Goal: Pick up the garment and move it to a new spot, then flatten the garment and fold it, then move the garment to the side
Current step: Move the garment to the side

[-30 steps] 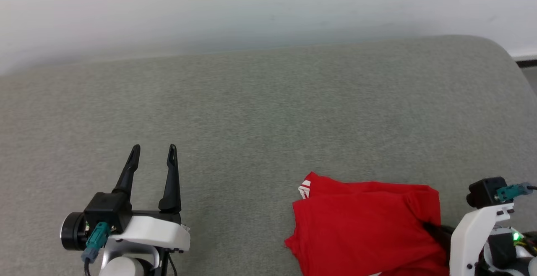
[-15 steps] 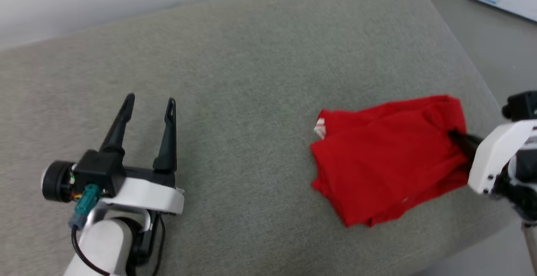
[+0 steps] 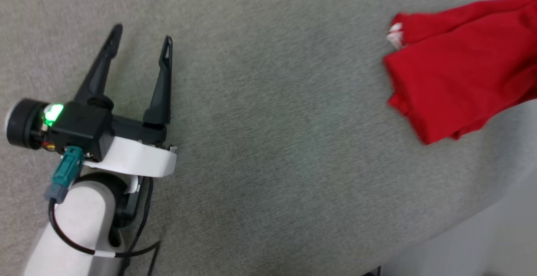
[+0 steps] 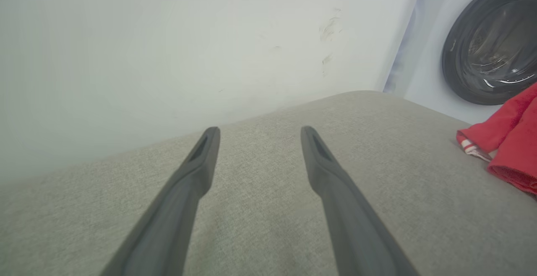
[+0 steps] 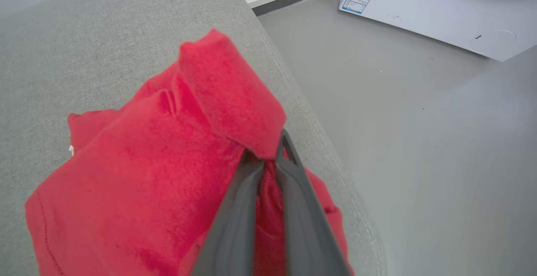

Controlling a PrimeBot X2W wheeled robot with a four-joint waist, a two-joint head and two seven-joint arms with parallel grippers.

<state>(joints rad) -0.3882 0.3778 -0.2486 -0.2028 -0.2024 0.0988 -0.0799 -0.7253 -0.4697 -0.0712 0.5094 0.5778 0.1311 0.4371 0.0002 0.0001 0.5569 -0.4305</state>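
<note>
The garment (image 3: 457, 70) is a folded red shirt with a bit of white striped trim showing, lying at the right end of a grey cushioned surface (image 3: 272, 121). It also appears at the right edge of the left wrist view as the garment (image 4: 514, 150). In the right wrist view my right gripper (image 5: 270, 152) is shut on a fold of the garment (image 5: 168, 162), near the cushion's right edge. My left gripper (image 3: 140, 37) stands open over bare cushion at the left, far from the shirt; its fingers (image 4: 201, 162) hold nothing.
A white wall (image 4: 168, 58) rises behind the cushion. A washing machine with a dark round door (image 4: 491, 45) stands to the right. Grey floor (image 5: 419, 141) lies beyond the cushion's right edge, with a white appliance (image 5: 419, 7) bearing a label.
The head camera has swung down and left, so the whole picture shifted. The garment, gripped by the right gripper, has been drawn toward the cushion's right edge. The left gripper stays open.
</note>
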